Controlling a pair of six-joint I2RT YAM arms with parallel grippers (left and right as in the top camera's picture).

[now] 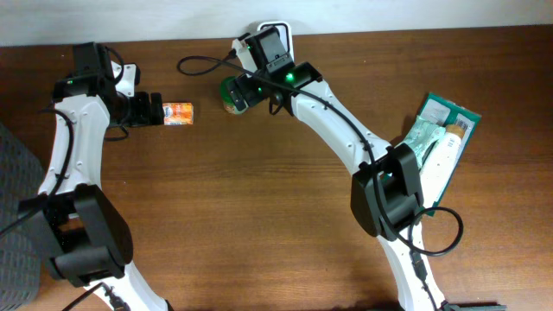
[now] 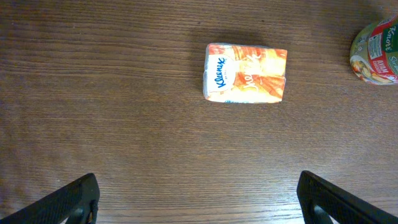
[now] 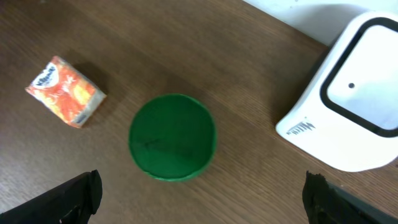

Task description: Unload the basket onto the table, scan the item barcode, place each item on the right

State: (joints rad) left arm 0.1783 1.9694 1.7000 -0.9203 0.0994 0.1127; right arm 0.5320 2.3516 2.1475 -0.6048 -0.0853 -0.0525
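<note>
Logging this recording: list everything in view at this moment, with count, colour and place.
scanner: one, white, far edge of the table
jar: one, green lid, just left of the scanner
tissue pack: one, orange and white, lying flat, left of the jar
cable: one, black, far edge, left of the scanner
packets: a pile, count unclear, green and white, right edge
table: one, dark brown wood
left claw: one, black, open, empty, near the tissue pack
right claw: one, black, open, empty, above the jar
</note>
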